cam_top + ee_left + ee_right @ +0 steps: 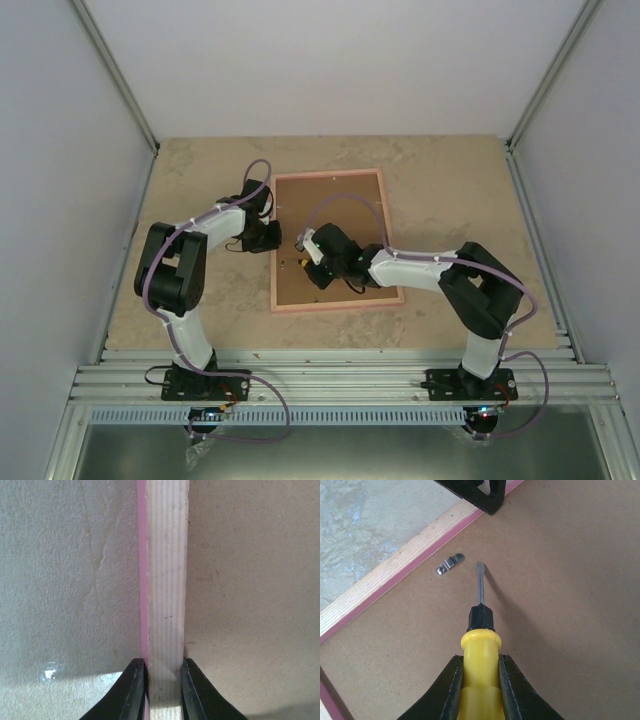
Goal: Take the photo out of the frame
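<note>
Frame [340,303] face-down on table [450,180]; screwdriver [480,635] tip just beside clip [450,563] on backing [560,580].

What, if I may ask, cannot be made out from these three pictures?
- The photo: hidden in every view. The frame lies back side up, and its brown backing board covers it.
- Tip of the screwdriver, right wrist view: cannot tell whether it touches the board or sits just above it.
- The metal clip: too small to find in the top view.
- The left hand, left wrist view: the bottom edge cuts off all but the fingertips.

Yellow-handled screwdriver [480,642], small metal clip [450,564], mottled beige table [450,180]
</note>
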{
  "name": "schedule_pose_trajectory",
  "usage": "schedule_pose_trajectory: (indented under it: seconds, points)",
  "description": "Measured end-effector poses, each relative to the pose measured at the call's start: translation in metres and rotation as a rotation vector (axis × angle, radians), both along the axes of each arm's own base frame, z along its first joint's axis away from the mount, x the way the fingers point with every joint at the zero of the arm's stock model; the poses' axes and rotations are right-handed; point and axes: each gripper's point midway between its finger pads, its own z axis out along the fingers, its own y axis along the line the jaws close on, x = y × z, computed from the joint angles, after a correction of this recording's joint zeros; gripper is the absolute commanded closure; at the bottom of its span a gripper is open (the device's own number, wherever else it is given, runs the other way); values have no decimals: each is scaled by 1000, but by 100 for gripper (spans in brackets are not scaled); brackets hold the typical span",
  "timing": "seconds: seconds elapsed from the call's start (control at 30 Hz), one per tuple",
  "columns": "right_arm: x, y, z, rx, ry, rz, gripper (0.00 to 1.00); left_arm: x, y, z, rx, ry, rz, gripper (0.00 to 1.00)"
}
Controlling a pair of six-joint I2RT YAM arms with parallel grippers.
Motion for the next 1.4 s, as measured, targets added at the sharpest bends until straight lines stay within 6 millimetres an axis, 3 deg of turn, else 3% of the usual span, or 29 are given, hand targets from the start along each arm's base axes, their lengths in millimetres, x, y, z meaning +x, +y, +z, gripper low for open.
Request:
schedule_pose_trajectory:
  seconds: [0.33, 0.63, 0.83, 0.97, 1.17, 1.3, 1.4]
  points:
    - [16, -27, 18, 27, -16, -59, 100, -10, -6, 0, -4, 8, -19, 97]
    - [35, -54, 33, 60, -39, -114, 100, -46, -16, -1, -20, 41, -52, 92]
    - [44, -60, 37, 74, -52, -125, 100, -70, -17, -1, -43, 68, -57, 84]
    - [44, -55, 38, 88, -54, -105, 100, -78, -17, -1, -52, 87, -50, 70]
    - [51, -45, 32, 98, -54, -78, 100, -63, -21, 13, -67, 49, -34, 50]
    - [59, -40, 29, 99, -57, -70, 100, -38, -22, 26, -70, -1, -19, 48]
    - [64, -36, 28, 107, -57, -62, 100, -21, -19, 25, -56, -11, -6, 48]
